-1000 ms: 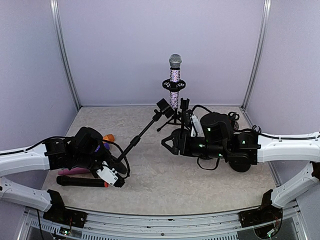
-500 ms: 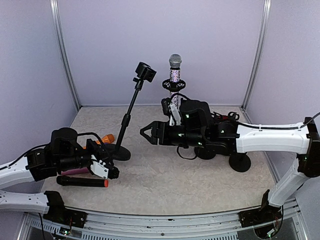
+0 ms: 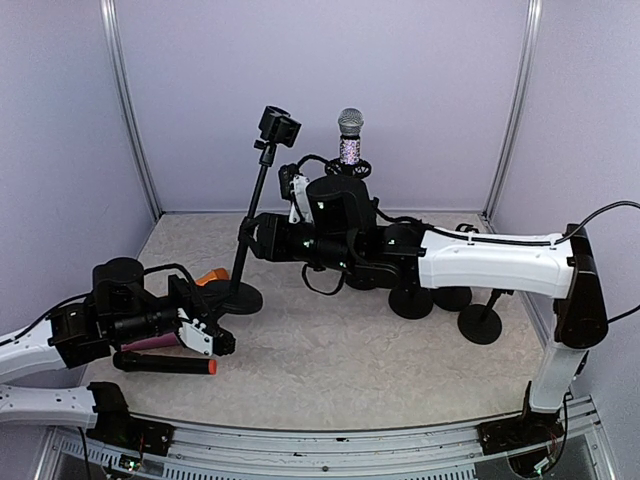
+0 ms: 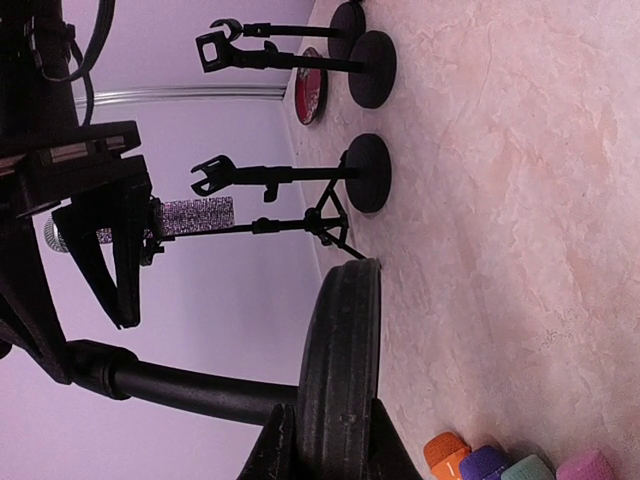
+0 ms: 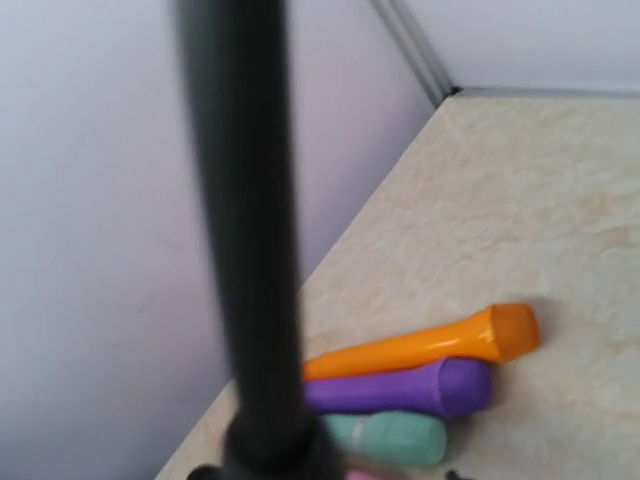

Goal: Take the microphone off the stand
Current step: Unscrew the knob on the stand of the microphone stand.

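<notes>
Microphone [image 3: 349, 138], glittery in body and silver at the head, was seen upright in the holder of a tripod stand [image 4: 325, 222] at the far middle of the table [image 3: 340, 370], untouched by either pincer. The right arm [image 3: 490, 265] was stretched from the near right across to the left, well in front of that tripod. The right gripper [image 3: 252, 238] was held against the pole [image 3: 255, 210] of a taller stand left of the microphone, but whether its jaws were pressed onto the pole could not be told, since only the blurred pole was shown close up in the right wrist view. That taller stand was topped by an empty clip [image 3: 279, 125] and was carried on a round base [image 3: 238, 298] held up off the table. The left gripper [image 4: 335, 445] was closed on the rim of the round base, with the disc seen edge-on between its fingers in the left wrist view. Further stands [image 3: 480, 325] with disc feet were placed to the right. Loose microphones were laid at the near left: a black one [image 3: 165, 363] with a red end nearest, and orange [image 5: 420, 348], purple [image 5: 400, 388] and teal [image 5: 385, 437] ones side by side, touching.
</notes>
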Controlling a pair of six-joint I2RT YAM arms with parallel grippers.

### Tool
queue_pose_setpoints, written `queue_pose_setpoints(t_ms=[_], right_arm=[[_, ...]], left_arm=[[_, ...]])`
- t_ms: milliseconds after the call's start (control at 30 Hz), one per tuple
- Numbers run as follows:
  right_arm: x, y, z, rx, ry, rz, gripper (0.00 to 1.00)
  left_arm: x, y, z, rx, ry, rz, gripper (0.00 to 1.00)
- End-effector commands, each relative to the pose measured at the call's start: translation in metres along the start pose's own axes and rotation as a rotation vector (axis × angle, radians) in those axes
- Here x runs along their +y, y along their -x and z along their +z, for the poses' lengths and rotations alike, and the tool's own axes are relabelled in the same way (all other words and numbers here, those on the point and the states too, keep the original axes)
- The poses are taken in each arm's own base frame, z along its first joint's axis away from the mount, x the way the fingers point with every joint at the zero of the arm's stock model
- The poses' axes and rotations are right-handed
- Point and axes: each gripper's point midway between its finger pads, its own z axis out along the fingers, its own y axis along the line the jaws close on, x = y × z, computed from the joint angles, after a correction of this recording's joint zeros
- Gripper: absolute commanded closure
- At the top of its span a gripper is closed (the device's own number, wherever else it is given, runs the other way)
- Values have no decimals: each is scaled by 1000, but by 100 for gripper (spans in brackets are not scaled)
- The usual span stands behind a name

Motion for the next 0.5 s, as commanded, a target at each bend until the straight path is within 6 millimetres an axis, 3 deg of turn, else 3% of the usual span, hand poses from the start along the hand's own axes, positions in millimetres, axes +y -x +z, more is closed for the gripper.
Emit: queue_pose_setpoints(t_ms=[0, 300, 467], right_arm=[[-3, 9, 8, -47, -56, -20, 49], [13, 13, 23, -55, 9, -40, 51], [20, 16, 25, -58, 38, -46, 67]], left_arm=[[44, 5, -9, -12, 182, 32, 100], [50, 4, -5, -1, 204, 50, 100], [52, 5, -5, 0, 209, 55, 100]])
